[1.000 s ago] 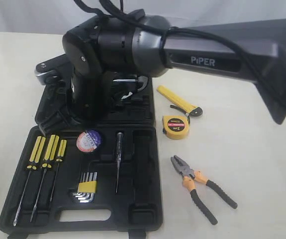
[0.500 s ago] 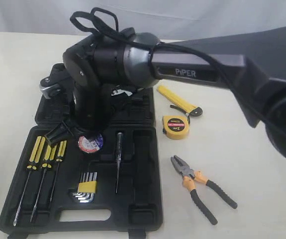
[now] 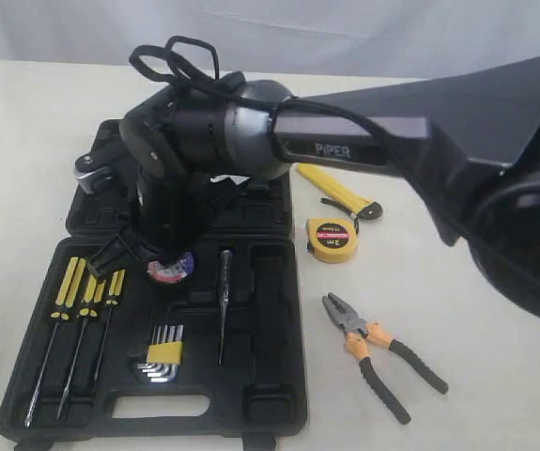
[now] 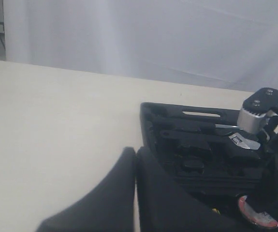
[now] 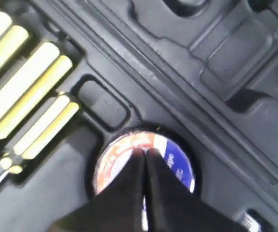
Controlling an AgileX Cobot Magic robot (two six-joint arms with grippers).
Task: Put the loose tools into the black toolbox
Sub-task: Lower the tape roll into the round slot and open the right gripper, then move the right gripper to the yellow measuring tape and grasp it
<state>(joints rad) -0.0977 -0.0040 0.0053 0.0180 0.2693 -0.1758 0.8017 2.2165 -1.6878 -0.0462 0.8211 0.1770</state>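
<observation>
The black toolbox (image 3: 270, 376) lies open on the table. The dark tape roll (image 3: 177, 269) sits in a round recess of its lower half. My right gripper (image 3: 157, 258) reaches across from the right and is shut, its tips (image 5: 145, 152) just above the roll's white-red-blue label (image 5: 177, 162), with nothing between the jaws. The yellow utility knife (image 3: 337, 191), the tape measure (image 3: 331, 238) and the orange-black pliers (image 3: 378, 352) lie on the table right of the box. My left gripper (image 4: 135, 151) is shut and empty beside the toolbox (image 4: 187, 125).
Yellow-handled screwdrivers (image 3: 86, 291) fill slots at the box's left, also seen in the right wrist view (image 5: 27, 96). Hex keys (image 3: 164, 352) and a thin screwdriver (image 3: 223, 301) sit in the middle of the box. The right arm's big dark links cover the upper right of the exterior view.
My right arm has lowered over the box, bringing its shut gripper down toward the tape roll, which is now partly hidden. The other tools have not moved.
</observation>
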